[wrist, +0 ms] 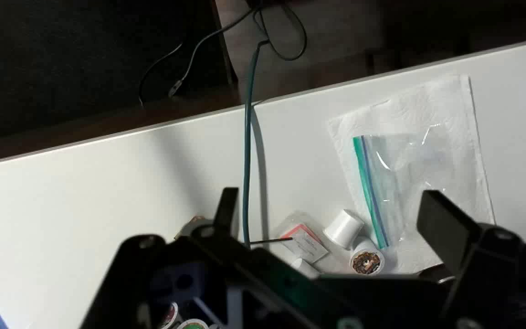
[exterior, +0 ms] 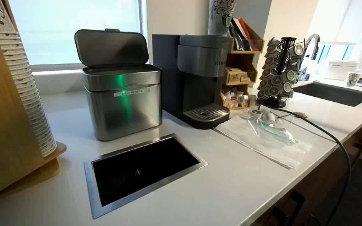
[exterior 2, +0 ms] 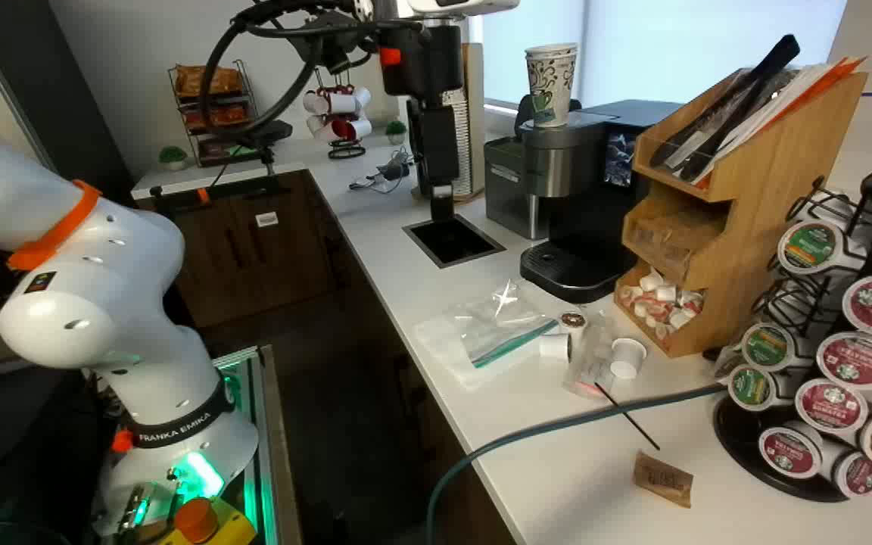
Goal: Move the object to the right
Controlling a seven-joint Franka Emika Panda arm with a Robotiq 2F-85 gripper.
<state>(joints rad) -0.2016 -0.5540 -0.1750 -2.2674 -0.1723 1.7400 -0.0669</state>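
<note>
The object is a tall dark wire carousel rack studded with coffee pods. It stands upright on the white counter in both exterior views [exterior: 278, 73] [exterior 2: 856, 363], at the right of each. In the wrist view only a few of its pods [wrist: 192, 325] show at the bottom edge, behind the gripper body. My gripper [wrist: 334, 210] is open, with fingers wide apart and nothing between them. It hangs above the counter, apart from the rack. It also shows in an exterior view [exterior 2: 441, 193], fingers pointing down. In an exterior view only a dark part of it shows at the upper right edge.
A black-and-grey coffee maker [exterior: 200, 56], a steel bin [exterior: 124, 106] and a wooden organizer [exterior 2: 777, 197] stand along the back. A zip bag [wrist: 400, 183], loose pods [wrist: 344, 228] and a cable [wrist: 247, 160] lie on the counter. A sink [exterior: 331, 94] lies beyond the rack.
</note>
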